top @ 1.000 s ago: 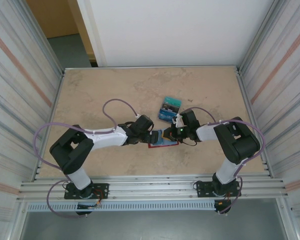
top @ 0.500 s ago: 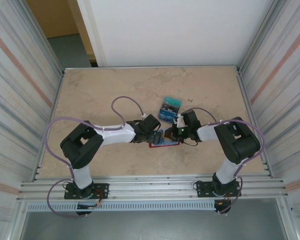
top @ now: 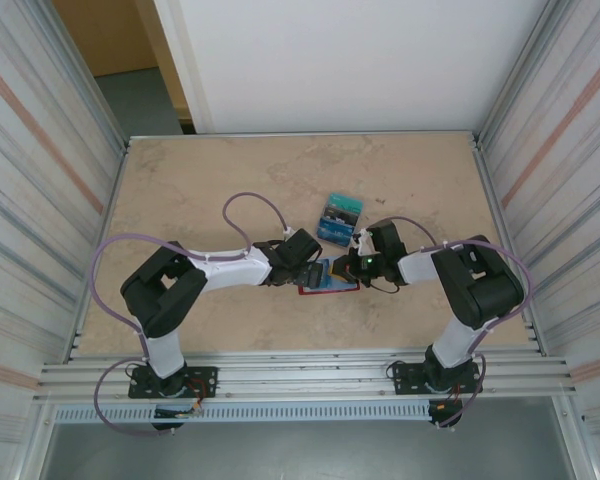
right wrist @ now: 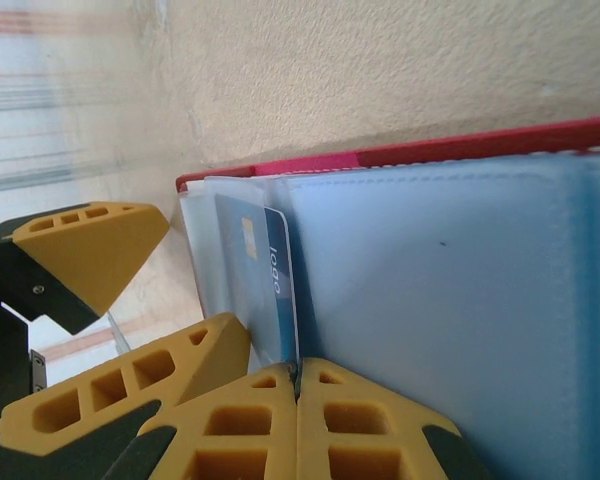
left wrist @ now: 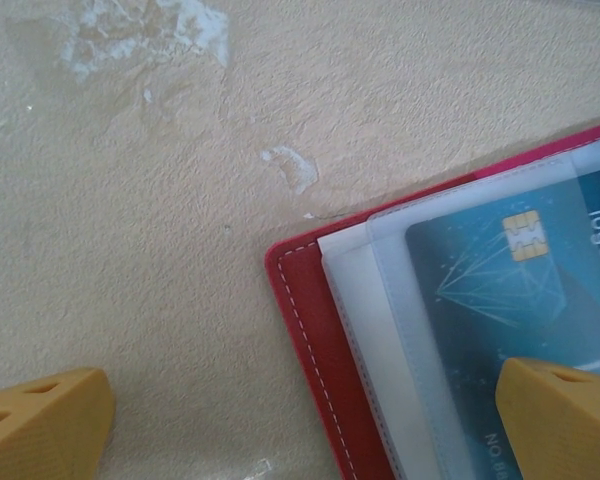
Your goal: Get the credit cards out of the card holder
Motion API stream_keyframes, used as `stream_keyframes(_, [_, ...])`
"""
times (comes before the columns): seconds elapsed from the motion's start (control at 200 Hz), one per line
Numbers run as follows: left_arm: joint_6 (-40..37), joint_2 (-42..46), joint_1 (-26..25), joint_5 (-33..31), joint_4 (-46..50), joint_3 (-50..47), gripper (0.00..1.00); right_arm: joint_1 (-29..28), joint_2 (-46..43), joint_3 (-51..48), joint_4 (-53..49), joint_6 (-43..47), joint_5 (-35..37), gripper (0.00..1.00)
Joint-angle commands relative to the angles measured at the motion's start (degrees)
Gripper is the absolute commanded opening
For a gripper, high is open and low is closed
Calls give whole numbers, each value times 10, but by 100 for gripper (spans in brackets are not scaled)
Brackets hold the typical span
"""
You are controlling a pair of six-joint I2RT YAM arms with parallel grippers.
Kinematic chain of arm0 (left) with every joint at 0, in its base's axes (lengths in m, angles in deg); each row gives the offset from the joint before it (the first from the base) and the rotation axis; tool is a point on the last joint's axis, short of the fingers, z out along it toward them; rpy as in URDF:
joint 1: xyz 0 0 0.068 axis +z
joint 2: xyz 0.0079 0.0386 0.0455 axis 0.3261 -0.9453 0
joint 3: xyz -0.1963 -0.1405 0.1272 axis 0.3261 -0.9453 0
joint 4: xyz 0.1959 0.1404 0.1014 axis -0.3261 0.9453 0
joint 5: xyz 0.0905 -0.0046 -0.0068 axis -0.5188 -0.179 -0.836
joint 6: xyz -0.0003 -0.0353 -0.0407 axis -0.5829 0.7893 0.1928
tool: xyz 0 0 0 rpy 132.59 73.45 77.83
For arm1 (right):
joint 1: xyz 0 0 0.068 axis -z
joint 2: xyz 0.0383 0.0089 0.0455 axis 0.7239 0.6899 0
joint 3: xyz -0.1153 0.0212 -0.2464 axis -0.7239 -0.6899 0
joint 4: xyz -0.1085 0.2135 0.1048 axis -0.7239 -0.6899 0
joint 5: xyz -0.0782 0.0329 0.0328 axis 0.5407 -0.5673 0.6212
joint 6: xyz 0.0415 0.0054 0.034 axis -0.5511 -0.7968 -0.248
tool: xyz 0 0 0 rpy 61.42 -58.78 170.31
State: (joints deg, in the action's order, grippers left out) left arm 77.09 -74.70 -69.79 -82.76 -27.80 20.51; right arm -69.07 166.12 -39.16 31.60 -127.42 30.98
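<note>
The red card holder (top: 325,288) lies open on the table between both arms. A blue credit card (left wrist: 500,280) with a gold chip sits in its clear pocket, beside the red stitched edge (left wrist: 315,340). My left gripper (left wrist: 300,430) is open and straddles that edge, one finger (left wrist: 565,420) over the card and the other (left wrist: 40,425) over bare table. My right gripper (right wrist: 298,385) is shut, its tips meeting at the card's (right wrist: 265,280) near edge, next to the grey-blue pocket (right wrist: 450,290). It pinches the blue card.
Three loose cards, one teal (top: 345,206), one black and one blue (top: 332,228), lie just behind the card holder. The beige table (top: 200,180) is bounded by ribbed metal walls left and right and a rail (top: 300,378) at the near edge.
The left arm has shifted slightly right, with its open gripper already at the card holder's left edge, then held still. The right gripper has stayed shut in place.
</note>
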Motion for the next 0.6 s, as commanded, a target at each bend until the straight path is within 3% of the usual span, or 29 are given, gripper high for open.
stream_keyframes(0.0, [-1,-17,-1,-21,71,-20,99,12,-25,-8,-18,-1,2,0])
stream_keyframes(0.226, [-2,-14,1,-20,70,-17,99,15,-65,-2,-70,28,24,0])
stream_keyframes(0.591, [-27,18,11,-42,65,-24,99,9,-198,75,-316,169,137,0])
